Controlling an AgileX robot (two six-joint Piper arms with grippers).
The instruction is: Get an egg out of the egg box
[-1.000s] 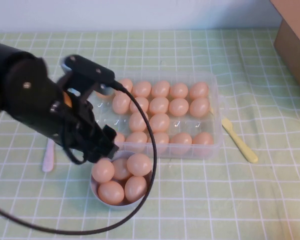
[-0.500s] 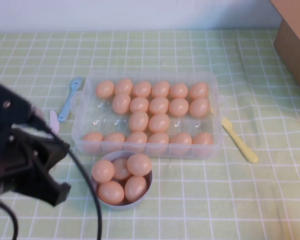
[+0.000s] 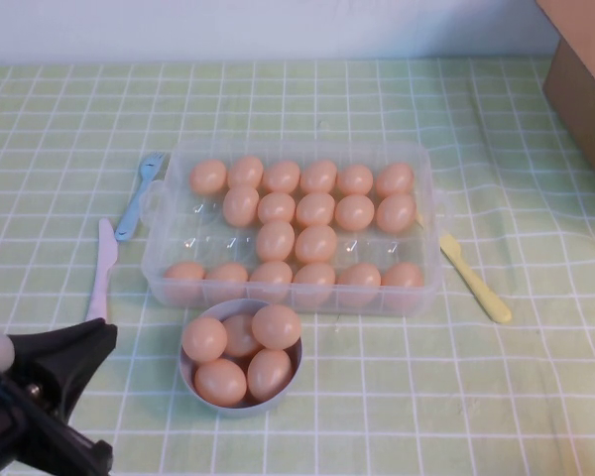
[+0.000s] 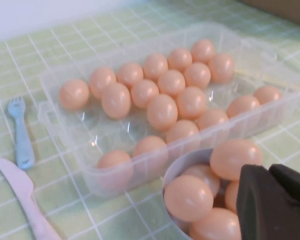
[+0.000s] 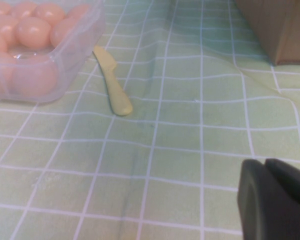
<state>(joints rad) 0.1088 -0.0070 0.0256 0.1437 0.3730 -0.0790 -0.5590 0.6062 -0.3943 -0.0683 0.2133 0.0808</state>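
Observation:
The clear plastic egg box [image 3: 428, 171] sits mid-table and holds several tan eggs [image 3: 315, 210]. A small grey bowl [image 3: 236, 409] stands just in front of it with several eggs [image 3: 276, 325] in it. My left gripper [image 3: 97, 342] is at the near left corner, left of the bowl, shut and empty. In the left wrist view its fingers [image 4: 262, 200] hang beside the bowl [image 4: 182, 162], with the box [image 4: 290, 95] beyond. My right gripper [image 5: 265, 162] is shut and empty over bare cloth, right of the box [image 5: 85, 45]. It is out of the high view.
A blue fork [image 3: 139, 193] and a pink knife [image 3: 101, 268] lie left of the box. A yellow knife [image 3: 473, 278] lies right of it and shows in the right wrist view [image 5: 112, 80]. A cardboard box [image 3: 585, 79] stands at the far right.
My left arm has pulled back from over the bowl and the box's left side to the near left corner. The eggs, box and bowl have not moved.

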